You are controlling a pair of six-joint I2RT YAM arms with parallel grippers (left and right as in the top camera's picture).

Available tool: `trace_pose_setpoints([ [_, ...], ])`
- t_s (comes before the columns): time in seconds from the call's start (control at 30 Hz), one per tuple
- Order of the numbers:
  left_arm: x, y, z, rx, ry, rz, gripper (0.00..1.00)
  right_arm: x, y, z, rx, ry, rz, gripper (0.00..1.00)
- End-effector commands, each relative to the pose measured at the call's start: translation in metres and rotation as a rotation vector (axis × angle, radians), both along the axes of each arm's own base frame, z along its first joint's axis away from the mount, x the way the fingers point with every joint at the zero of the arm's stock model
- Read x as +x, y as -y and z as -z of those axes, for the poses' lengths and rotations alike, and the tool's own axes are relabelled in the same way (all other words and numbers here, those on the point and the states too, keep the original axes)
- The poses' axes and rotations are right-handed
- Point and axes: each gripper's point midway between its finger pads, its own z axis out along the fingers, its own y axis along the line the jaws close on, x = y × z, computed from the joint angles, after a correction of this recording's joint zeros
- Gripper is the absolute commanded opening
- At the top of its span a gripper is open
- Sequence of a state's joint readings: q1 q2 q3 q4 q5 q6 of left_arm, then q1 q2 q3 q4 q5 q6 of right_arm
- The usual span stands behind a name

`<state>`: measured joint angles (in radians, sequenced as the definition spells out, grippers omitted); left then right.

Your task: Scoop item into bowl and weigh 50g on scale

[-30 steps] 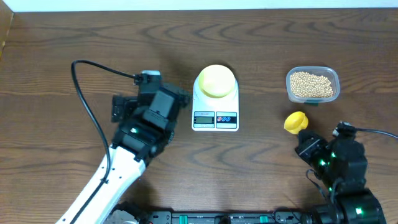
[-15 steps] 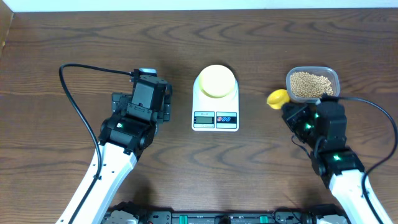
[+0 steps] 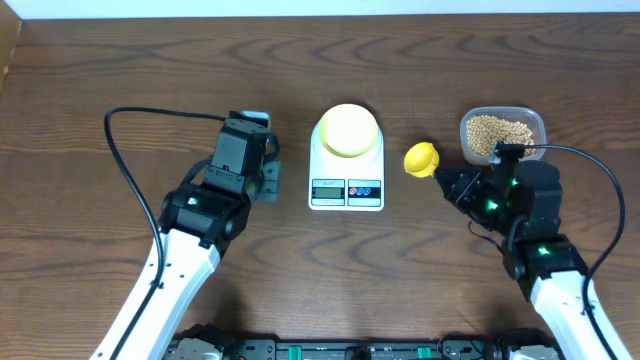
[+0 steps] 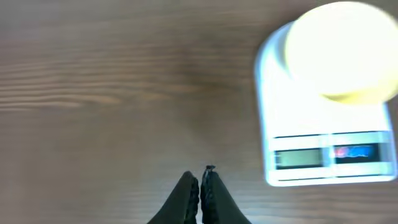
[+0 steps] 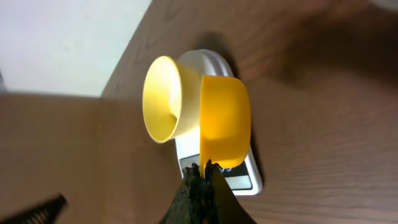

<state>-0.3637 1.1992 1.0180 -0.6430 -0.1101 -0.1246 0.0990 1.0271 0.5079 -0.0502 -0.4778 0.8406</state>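
The work stands at the scooping step, and by the look of it none has been delivered yet: the bowl (image 3: 348, 130) sits on the round top of the scale (image 3: 346, 188) and shows only pale yellow inside, while the beans (image 3: 497, 130) all lie in the clear tub (image 3: 541, 124), well to the right of the scale. The right gripper (image 5: 203, 179) is clenched on the handle of the yellow measuring spoon (image 3: 421, 158), whose cup hangs just beside the scale's right edge, between scale and tub. From overhead no beans show in the cup; the wrist view sees only its outside, so this cannot be settled. If the cup is empty, the next move calls for swinging it away from the scale to the tub, dipping under the pile and lifting level. If loaded, it needs to go over the bowl's rim and tip slowly, as small round beans roll and bounce. The left gripper (image 4: 200, 186) is pinched shut on nothing, high over bare wood just left of the scale, out of the spoon's path. Nothing lies between scale and tub. The display is too blurred to read.
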Motion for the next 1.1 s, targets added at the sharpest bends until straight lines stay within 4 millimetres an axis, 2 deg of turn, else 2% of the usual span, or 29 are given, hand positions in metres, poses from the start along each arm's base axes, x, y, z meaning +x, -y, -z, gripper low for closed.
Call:
trace_pose_setpoints([
  [0.0,-0.007,0.043,-0.003,-0.21,-0.044,0.092,0.07,-0.001,0.008,-0.029,-0.171,0.204,-0.061,0.01],
  [0.07,-0.01,0.056,-0.002,-0.226,-0.048,0.118,0.07,-0.004,0.011,-0.041,-0.193,0.248,-0.048,0.01],
  [0.1,-0.013,0.069,0.001,-0.228,-0.057,0.149,0.07,-0.008,0.012,-0.049,-0.196,0.279,-0.049,0.01],
  [0.2,-0.018,0.093,0.011,-0.245,-0.089,0.18,0.07,-0.016,0.012,-0.061,-0.206,0.321,-0.056,0.01],
  [0.3,-0.019,0.123,0.029,-0.236,-0.119,0.236,0.07,-0.024,0.014,-0.066,-0.24,0.351,-0.065,0.01],
  [0.37,-0.019,0.132,0.046,-0.193,-0.139,0.235,0.07,-0.027,0.017,-0.066,-0.271,0.362,-0.061,0.01],
  [0.47,-0.019,0.139,0.082,-0.097,-0.174,0.171,0.07,-0.028,0.025,-0.06,-0.302,0.331,-0.022,0.01],
  [0.57,-0.015,0.151,0.099,-0.063,-0.165,0.183,0.07,-0.028,0.025,-0.058,-0.304,0.325,-0.023,0.01],
  [0.73,0.004,0.165,0.128,-0.062,-0.14,0.168,0.07,-0.027,0.03,-0.056,-0.352,0.331,-0.022,0.01],
  [0.93,0.004,0.164,0.15,-0.057,-0.182,0.126,0.07,-0.026,0.034,-0.054,-0.369,0.326,0.0,0.01],
  [1.07,0.003,0.163,0.157,-0.047,-0.195,0.125,0.07,-0.026,0.035,-0.054,-0.377,0.327,0.002,0.01],
])
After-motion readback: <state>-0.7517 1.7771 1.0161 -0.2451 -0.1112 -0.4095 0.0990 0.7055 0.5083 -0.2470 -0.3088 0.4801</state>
